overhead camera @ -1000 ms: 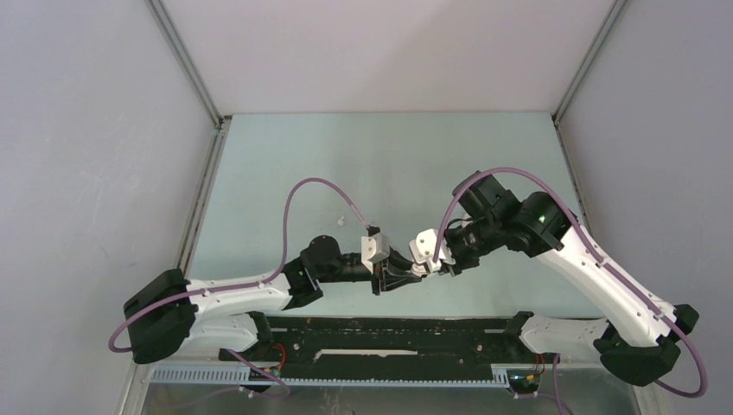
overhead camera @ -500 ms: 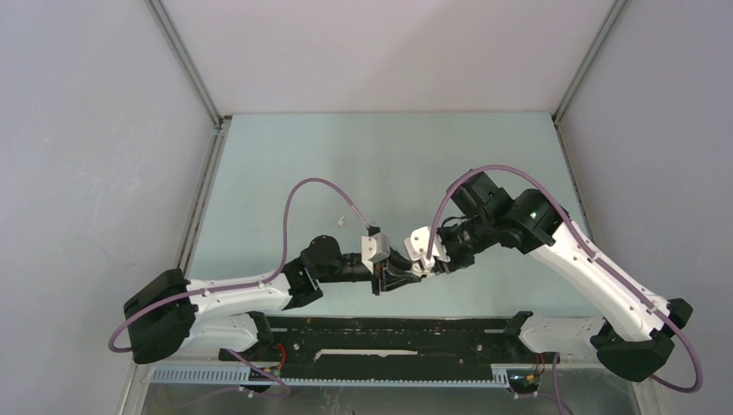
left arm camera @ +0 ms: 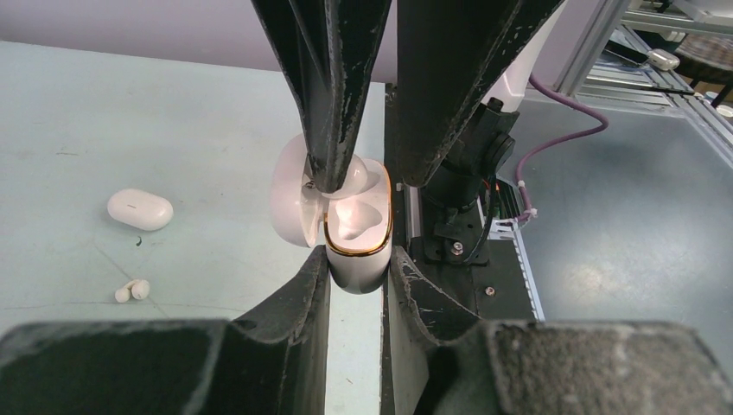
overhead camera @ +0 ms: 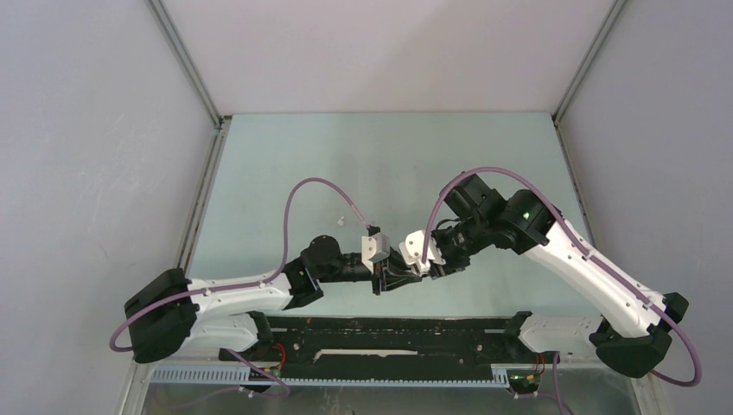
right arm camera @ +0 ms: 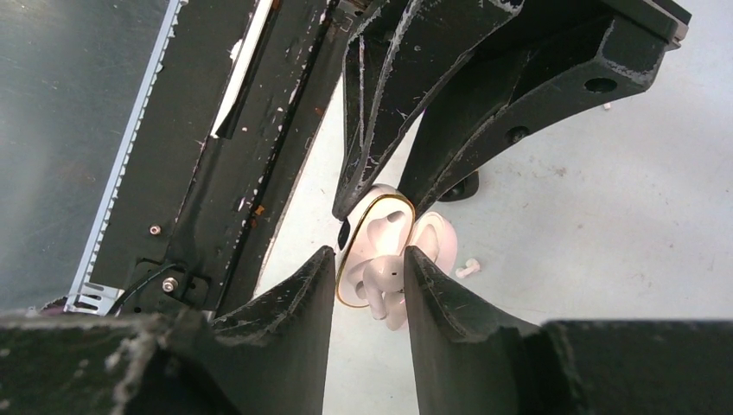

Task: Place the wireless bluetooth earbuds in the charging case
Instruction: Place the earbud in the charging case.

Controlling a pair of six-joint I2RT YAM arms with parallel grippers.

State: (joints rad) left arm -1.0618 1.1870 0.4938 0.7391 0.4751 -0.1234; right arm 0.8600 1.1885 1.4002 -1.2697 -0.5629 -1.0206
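My left gripper (left arm camera: pixel 357 259) is shut on a white charging case (left arm camera: pixel 357 246) with a gold rim, its lid (left arm camera: pixel 290 203) swung open to the far side. My right gripper (right arm camera: pixel 369 259) reaches into the case's mouth from the other side. A white stemmed earbud (right arm camera: pixel 380 281) sits at the case opening (right arm camera: pixel 380 226) between the right fingers. It lies against the right finger, with a gap to the left one. In the top view both grippers (overhead camera: pixel 399 272) (overhead camera: pixel 426 262) meet above the table's near middle, hiding the case.
A second white case (left arm camera: pixel 140 209), closed, lies on the table to the right, with a loose white earbud (left arm camera: pixel 132 290) nearer to me. The black base rail (overhead camera: pixel 389 341) runs along the near edge below the grippers.
The right wrist has shifted left, closer to the left gripper. The left arm has stayed where it was.
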